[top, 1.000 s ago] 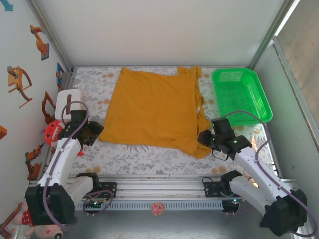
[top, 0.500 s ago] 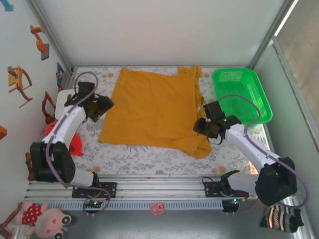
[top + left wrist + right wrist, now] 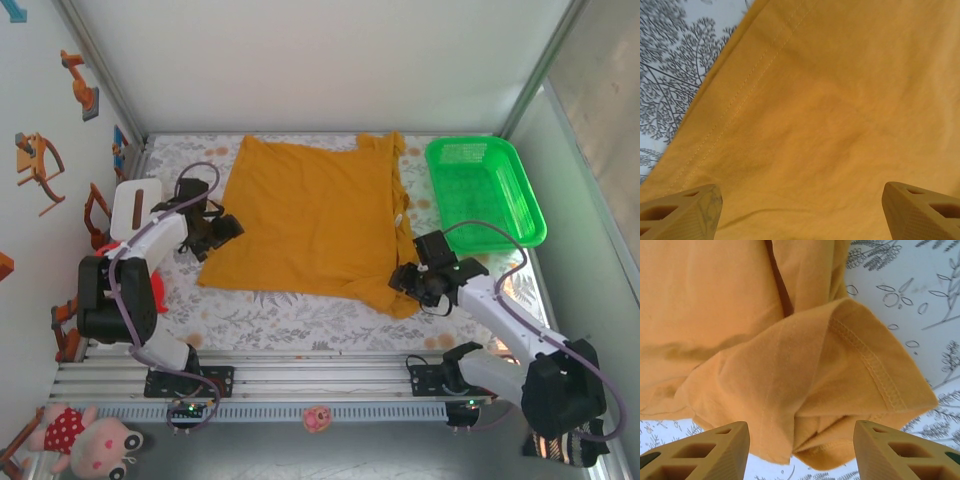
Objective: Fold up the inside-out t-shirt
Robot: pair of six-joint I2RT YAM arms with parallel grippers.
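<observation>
Mustard shirt (image 3: pixel 310 220) lies spread flat on the bench (image 3: pixel 290 310), closer to its far edge. The left gripper (image 3: pixel 222 228) sits at the shirt's left hem, fingers wide apart and empty. The right gripper (image 3: pixel 405 282), also spread and empty, hangs over the crumpled sleeve at the shirt's near right corner. A green basket (image 3: pixel 480 190) sits in the bench's far right corner.

A lab test cell: white panel walls (image 3: pixel 330 60) and aluminium mounting rail (image 3: pixel 310 372).

The t-shirt (image 3: pixel 310 225) is spread flat, flanked by the left gripper (image 3: pixel 222 228) at 9 o'clock and the right gripper (image 3: pixel 408 283) at 4 o'clock.
</observation>
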